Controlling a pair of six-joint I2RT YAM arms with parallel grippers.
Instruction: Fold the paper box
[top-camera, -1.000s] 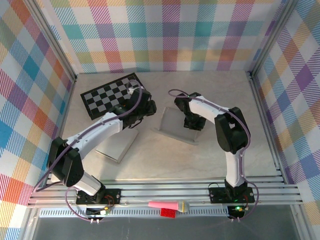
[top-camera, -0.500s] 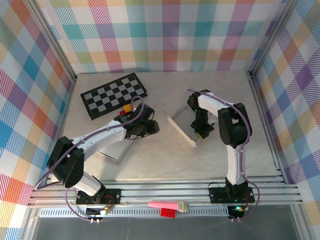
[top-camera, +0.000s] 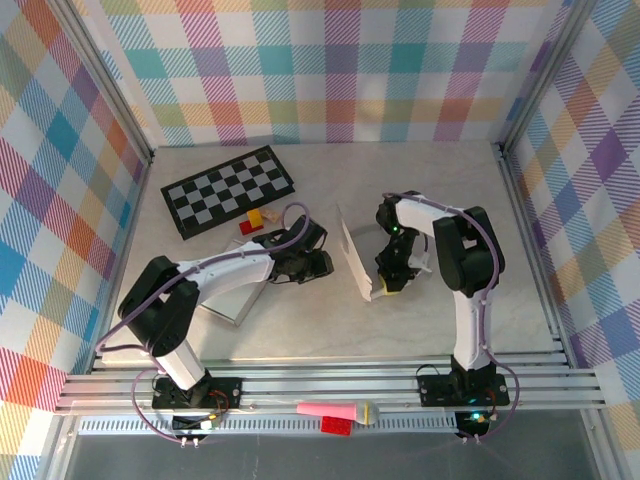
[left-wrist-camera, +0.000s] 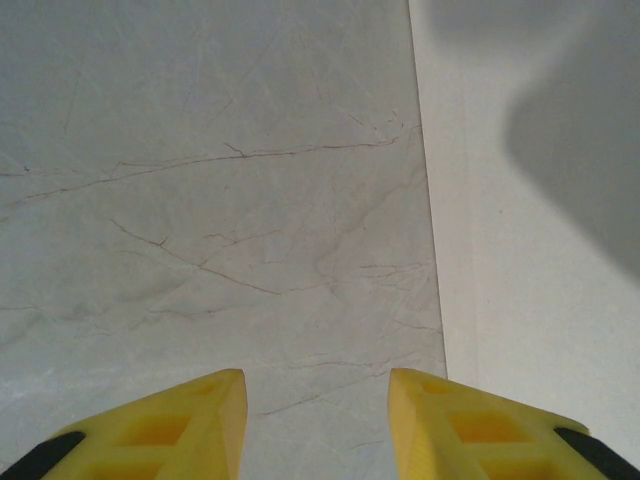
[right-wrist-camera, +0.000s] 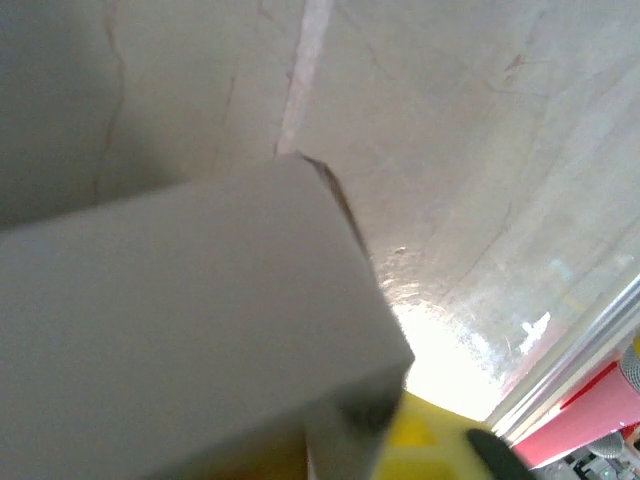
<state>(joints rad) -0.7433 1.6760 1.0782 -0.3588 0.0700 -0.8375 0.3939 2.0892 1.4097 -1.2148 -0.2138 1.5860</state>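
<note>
Setting: We look down on a pale marble table (top-camera: 320, 335) enclosed by bright plaid walls (top-camera: 330, 70).

Box: The box (top-camera: 353, 258) is a white paper carton. It lies flat, with its lid raised, near the middle of the table, between the two grippers. From above we see the lid as a narrow leaning slab.

Left gripper: The left gripper (top-camera: 318, 263) sits low, just left of the box. Its wrist camera adds detail the top view is too distant to give. Two yellow fingers (left-wrist-camera: 190, 420) are held apart over bare marble with nothing between them, so the pincer is released. The box's white face rises along the right of that view, beyond the right finger, with a grey shadow across its top.

Right gripper: The right gripper (top-camera: 389, 280) is at the box's lower right edge. In its wrist camera the box looms very close, a grey-white corner covering most of the fingers. One yellow finger (right-wrist-camera: 425, 440) peeks out beneath it. This pincer is clenched on the paper.

Second box: From above, a closed, shallow white box (top-camera: 235, 298) lies flat under the left arm (top-camera: 215, 272).

Other things: A checkerboard (top-camera: 228, 188) lies at the far left. A red block (top-camera: 246, 228) and a yellow block (top-camera: 257, 215) sit just beside its near edge. A pink object (top-camera: 330, 409) rests by the front rail (top-camera: 330, 385).
</note>
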